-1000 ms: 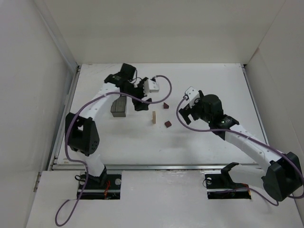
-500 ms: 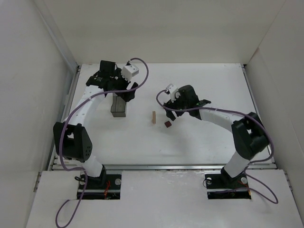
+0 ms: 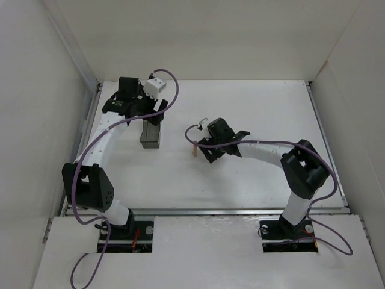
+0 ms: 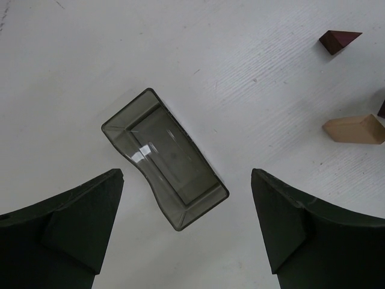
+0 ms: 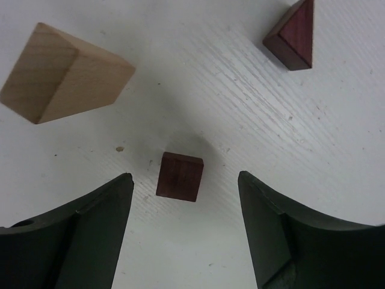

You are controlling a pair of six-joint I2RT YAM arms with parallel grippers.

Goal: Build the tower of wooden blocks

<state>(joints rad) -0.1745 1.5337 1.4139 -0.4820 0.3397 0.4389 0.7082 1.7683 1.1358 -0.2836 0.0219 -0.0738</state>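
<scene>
The wood block tower lies in loose pieces. A light tan block (image 5: pixel 63 75) lies on its side on the white table, also visible from above (image 3: pixel 195 149). A small dark reddish cube (image 5: pixel 179 174) sits on the table level with the fingertips of my right gripper (image 5: pixel 184 180). That gripper is open and touches nothing. A dark triangular block (image 5: pixel 293 36) lies farther off. In the top view my right gripper (image 3: pixel 207 153) hides the cube. My left gripper (image 4: pixel 186 174) is open above the bin, with the tan block (image 4: pixel 354 129) and the triangular block (image 4: pixel 338 41) off to its right.
A dark translucent rectangular bin (image 4: pixel 165 159) lies on the table at the back left (image 3: pixel 150 135), under the left gripper. White walls close in the table (image 3: pixel 252 114) on three sides.
My right arm swung left and came down over the cube beside the tan block, and its jaws narrowed. My left arm drew back to the left, above the bin.
</scene>
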